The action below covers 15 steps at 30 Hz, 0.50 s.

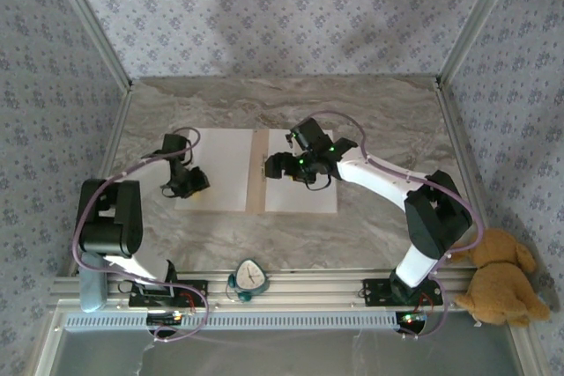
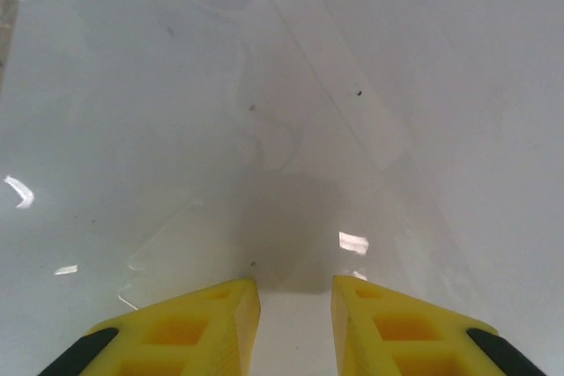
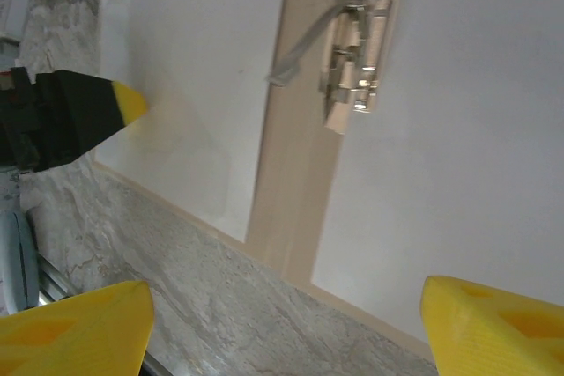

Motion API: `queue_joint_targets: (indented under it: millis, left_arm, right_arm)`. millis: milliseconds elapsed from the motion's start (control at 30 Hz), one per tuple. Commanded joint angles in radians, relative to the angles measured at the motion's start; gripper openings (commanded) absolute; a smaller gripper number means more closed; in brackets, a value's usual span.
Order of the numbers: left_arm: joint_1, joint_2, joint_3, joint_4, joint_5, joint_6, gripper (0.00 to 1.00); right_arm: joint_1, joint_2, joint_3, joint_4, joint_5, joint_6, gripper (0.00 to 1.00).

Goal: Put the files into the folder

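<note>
Putting the files (image 1: 220,165) in looks to be the step in hand: both white inner covers of the open folder (image 1: 257,178) lie flat, one to each side of the metal clip (image 3: 361,50) on its spine. The left pincer (image 2: 295,292), jaws narrowly apart with nothing between them, sits low on the cover left of the clip, toward its near outer corner. The right pincer (image 3: 282,305), spread wide and empty, hangs just beside the clip.
</note>
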Motion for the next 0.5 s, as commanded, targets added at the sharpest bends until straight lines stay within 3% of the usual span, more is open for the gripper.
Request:
queue_joint_targets:
  millis: [0,467]
  left_arm:
    - [-0.038,0.057,-0.012,-0.021,0.033,0.012,0.31]
    - [-0.271,0.074,0.039,-0.017,0.025,-0.038,0.31]
  right_arm:
    - [-0.019,0.007,0.030,-0.063,0.015,0.009,0.81]
    - [-0.148,0.029,0.082,-0.161,0.018,-0.051,0.79]
